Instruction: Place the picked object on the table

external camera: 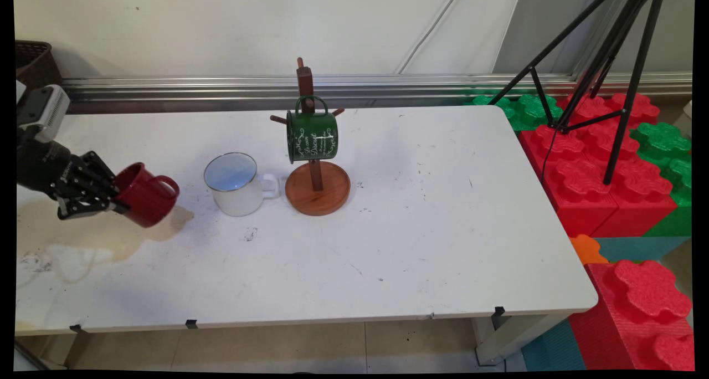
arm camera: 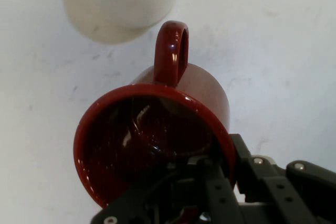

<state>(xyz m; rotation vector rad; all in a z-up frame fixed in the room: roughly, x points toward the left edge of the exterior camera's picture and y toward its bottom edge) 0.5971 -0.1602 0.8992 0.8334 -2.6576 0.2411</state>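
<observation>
Red mug tilted, rim pinched by gripper, white mug beside; main view alone shows green mug on rack

tilted mug – left of cup, rack

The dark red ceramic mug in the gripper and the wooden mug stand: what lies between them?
In the main view, a white enamel mug stands upright between the dark red mug and the stand.

The end effector reaches in low from the left, fingers apparently clamped.
</observation>
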